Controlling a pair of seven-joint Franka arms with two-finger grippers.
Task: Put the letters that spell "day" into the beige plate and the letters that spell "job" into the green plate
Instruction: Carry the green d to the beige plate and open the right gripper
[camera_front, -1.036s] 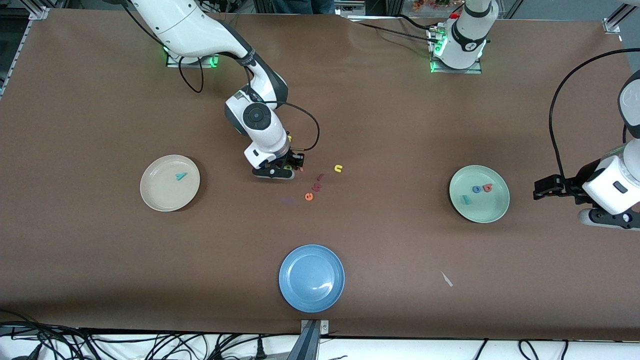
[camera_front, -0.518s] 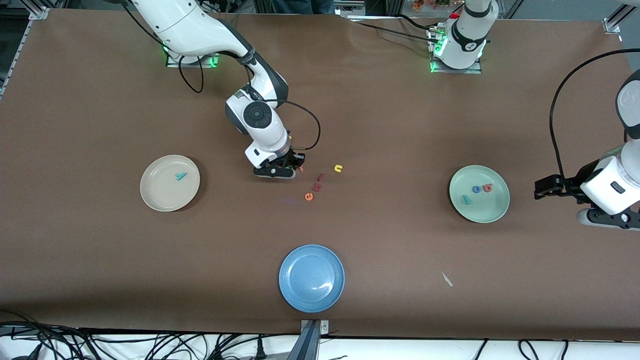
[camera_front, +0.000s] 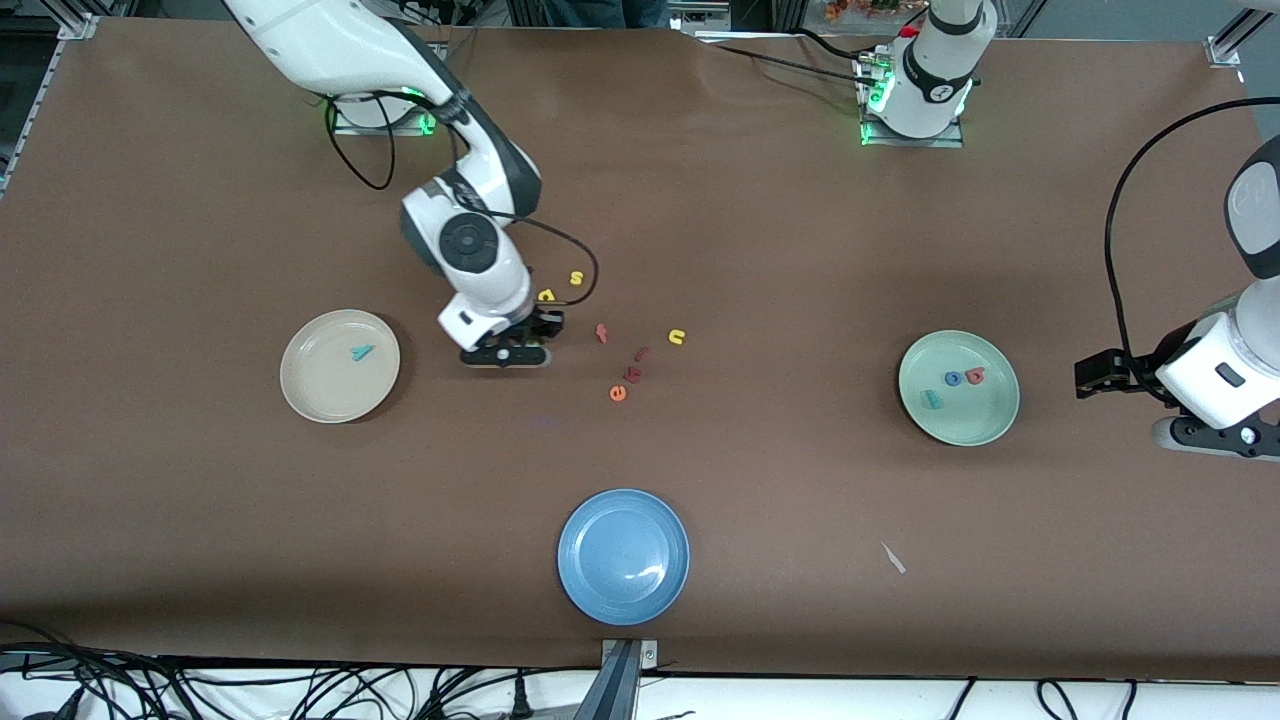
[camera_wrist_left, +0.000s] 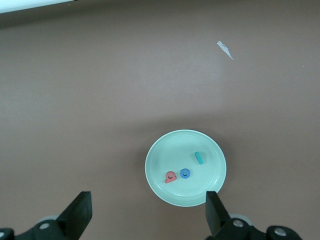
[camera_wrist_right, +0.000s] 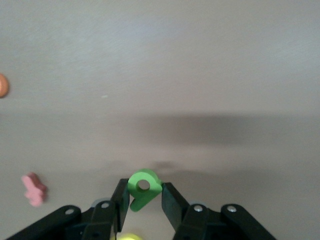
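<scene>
My right gripper (camera_front: 505, 356) is shut on the green "d" (camera_wrist_right: 144, 189), which sits pinched between its fingers above the bare table, between the loose letters and the beige plate (camera_front: 312, 390). A teal "y" (camera_front: 361, 352) lies in that plate. The yellow "a" (camera_front: 546, 295) rests on the table close by the right gripper (camera_wrist_right: 142, 194). The green plate (camera_front: 985, 420) holds the teal "j" (camera_front: 931, 400), blue "o" (camera_front: 953, 378) and pinkish-red "b" (camera_front: 975, 375). My left gripper (camera_front: 1205, 438) waits open beside that plate (camera_wrist_left: 155, 170), with nothing between its fingers.
Loose letters lie mid-table: a yellow "s" (camera_front: 576, 278), a red "f" (camera_front: 601, 332), a yellow "n" (camera_front: 677, 337), an orange "e" (camera_front: 618, 393) and two more reddish letters (camera_front: 637, 365). A blue plate (camera_front: 590, 585) sits nearest the front camera. A paper scrap (camera_front: 893, 558) lies by it.
My right gripper has closed on the green "d" and carried it away from the letter cluster toward the beige plate, uncovering the yellow "a" and "s". The left arm barely shifted.
</scene>
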